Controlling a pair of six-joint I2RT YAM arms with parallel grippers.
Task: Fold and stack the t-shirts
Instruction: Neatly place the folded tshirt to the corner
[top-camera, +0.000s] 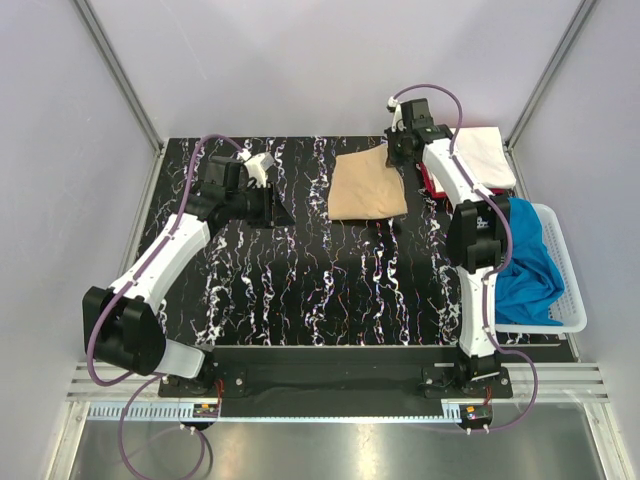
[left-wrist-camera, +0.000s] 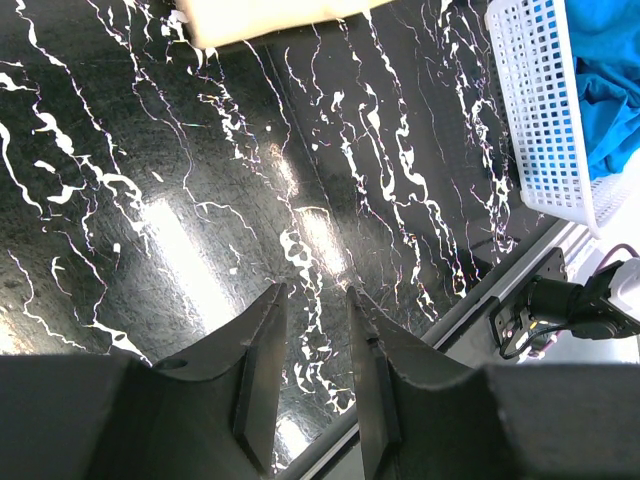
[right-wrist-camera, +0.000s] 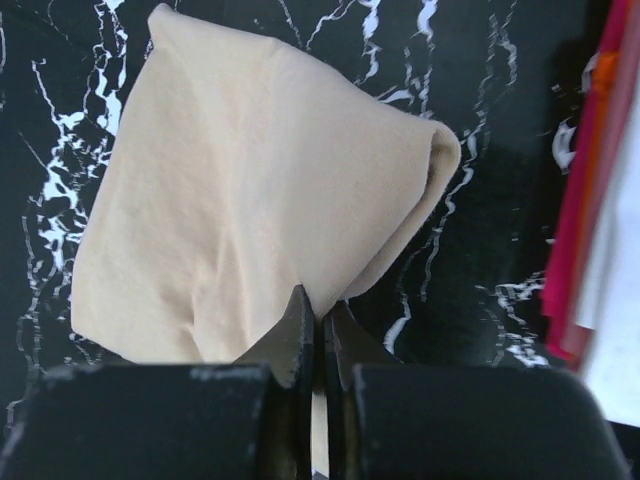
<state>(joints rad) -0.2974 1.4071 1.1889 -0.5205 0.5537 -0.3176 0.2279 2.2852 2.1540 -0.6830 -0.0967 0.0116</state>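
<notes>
The tan t-shirt (top-camera: 368, 186) is folded and being lifted off the black marbled table (top-camera: 300, 290) at the back centre. My right gripper (top-camera: 398, 150) is shut on its far right corner; in the right wrist view the cloth (right-wrist-camera: 250, 200) runs out from between my closed fingertips (right-wrist-camera: 318, 322). A white t-shirt (top-camera: 486, 155) lies folded on top of a red one (top-camera: 430, 182) at the back right; their edges show in the right wrist view (right-wrist-camera: 585, 200). The bright blue t-shirt (top-camera: 525, 265) is bunched in the basket. My left gripper (top-camera: 272, 205) is open and empty above the table, left of the tan shirt; its fingers (left-wrist-camera: 262, 370) frame bare table.
A white plastic mesh basket (top-camera: 565, 290) stands at the right edge, also in the left wrist view (left-wrist-camera: 545, 110). A metal rail (top-camera: 330, 385) runs along the near edge by the arm bases.
</notes>
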